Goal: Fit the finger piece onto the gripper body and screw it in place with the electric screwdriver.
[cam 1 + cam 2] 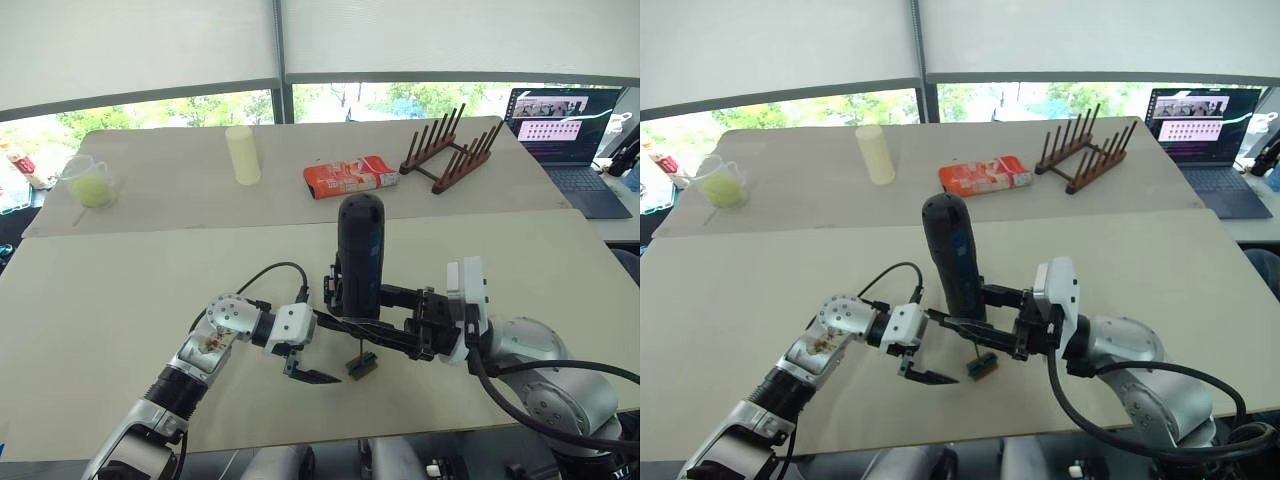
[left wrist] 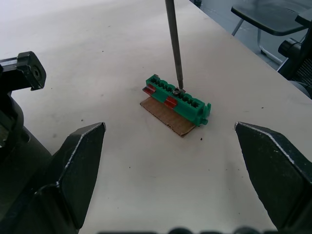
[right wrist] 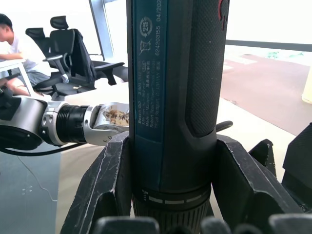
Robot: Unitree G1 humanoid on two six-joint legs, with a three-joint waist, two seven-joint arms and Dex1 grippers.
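Left wrist view: electric screwdriver (image 1: 359, 255), clamped upright in right gripper (image 1: 992, 318), had its bit on a screw in green block (image 2: 178, 100) on table (image 1: 120, 300), prob. picking it up, w/ left gripper (image 1: 305, 358) spread beside.

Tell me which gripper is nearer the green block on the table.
Left. The left gripper, open, hovers just beside the green block, which sits ahead between its fingers. The right gripper sits higher, clamped on the electric screwdriver, whose bit touches the block.
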